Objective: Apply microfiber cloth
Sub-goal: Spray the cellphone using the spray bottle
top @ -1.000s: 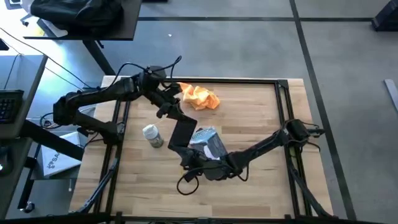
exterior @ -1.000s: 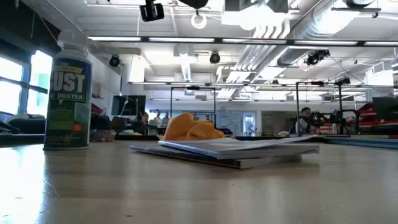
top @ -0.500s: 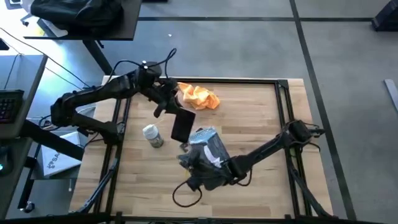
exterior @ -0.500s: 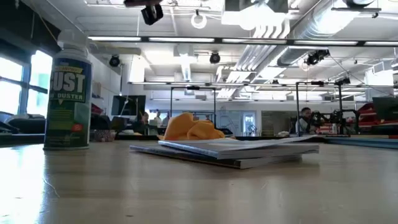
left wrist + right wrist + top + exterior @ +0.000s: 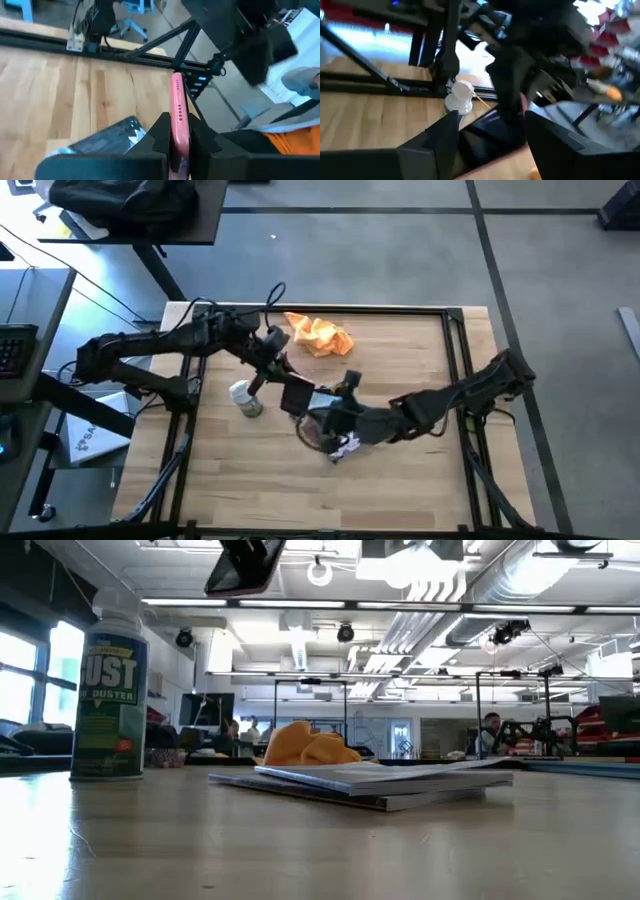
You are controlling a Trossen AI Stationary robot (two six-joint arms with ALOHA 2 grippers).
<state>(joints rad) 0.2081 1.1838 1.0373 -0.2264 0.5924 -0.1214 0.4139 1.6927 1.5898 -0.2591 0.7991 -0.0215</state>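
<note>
The orange-yellow microfiber cloth [image 5: 320, 336] lies crumpled on the table near its far edge, also seen in the low view [image 5: 305, 744]. No gripper touches it. My left gripper [image 5: 280, 375] is shut on a dark phone [image 5: 298, 396] with a pink edge [image 5: 177, 107], held above the table's middle [image 5: 245, 562]. My right gripper [image 5: 322, 418] reaches in from the right, open, above the blue-grey packet [image 5: 342, 444]. In its wrist view the phone [image 5: 492, 135] lies ahead, between the spread fingers [image 5: 432, 142]. My left gripper pinches the phone's two flat faces [image 5: 178, 142] between its two fingers. The phone stands edge-on and sticks out past the fingertips. It comes slanting down from the table's far left. The phone is lifted clear of the table, tilted.
A duster spray can [image 5: 245, 398] stands upright just left of the phone, tall at the left of the low view [image 5: 110, 690]. The packet [image 5: 370, 780] lies flat on the table under my right arm. Black frame rails [image 5: 455, 340] run along the table's edges.
My right gripper has risen from the table's near side and swung toward the far edge, up to the phone. My left gripper has turned the phone, which now shows larger in the low view.
</note>
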